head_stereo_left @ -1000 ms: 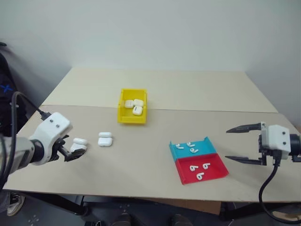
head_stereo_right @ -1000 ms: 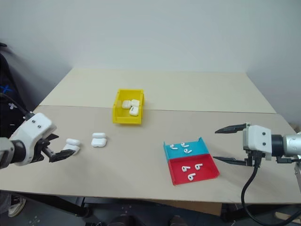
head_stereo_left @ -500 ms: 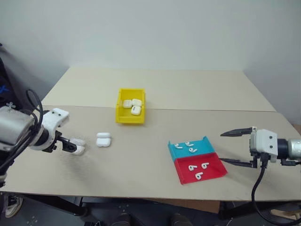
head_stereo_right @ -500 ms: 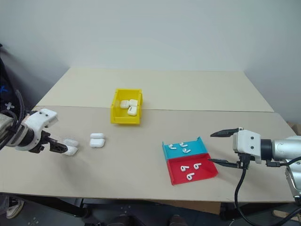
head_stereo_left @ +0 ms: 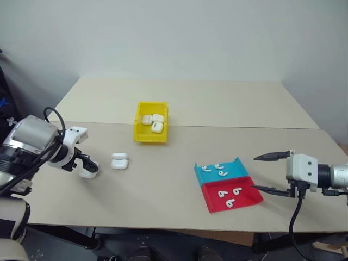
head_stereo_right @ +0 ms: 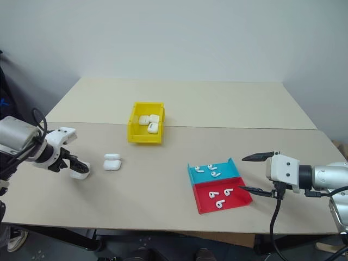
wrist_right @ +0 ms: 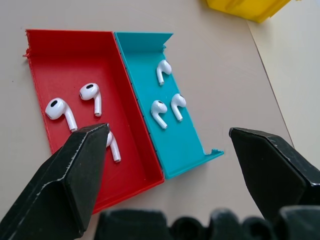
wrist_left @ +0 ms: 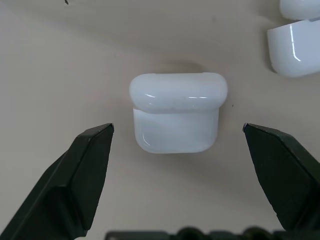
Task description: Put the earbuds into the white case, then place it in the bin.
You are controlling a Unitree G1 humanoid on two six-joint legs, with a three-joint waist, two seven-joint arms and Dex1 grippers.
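Observation:
A white case (wrist_left: 175, 117) lies on the table at the left, its lid and body showing as two parts. My left gripper (head_stereo_left: 87, 167) points down over it, open, one finger on each side and apart from it. Another white case (head_stereo_left: 119, 161) lies just to its right. Several earbuds (wrist_right: 91, 95) lie in the blue-and-red tray (head_stereo_left: 242, 194). My right gripper (head_stereo_left: 254, 173) hovers open at the tray's right side, holding nothing. The yellow bin (head_stereo_left: 142, 126) stands further back with white cases inside.
The table has a seam across it under the bin. The tray's front edge is close to the table's near edge. A wall stands behind the table, and dark gear sits off its left side.
My left arm has lowered and tipped its gripper downward over the left case. The right gripper has sunk slightly beside the tray. The view itself has shifted a little.

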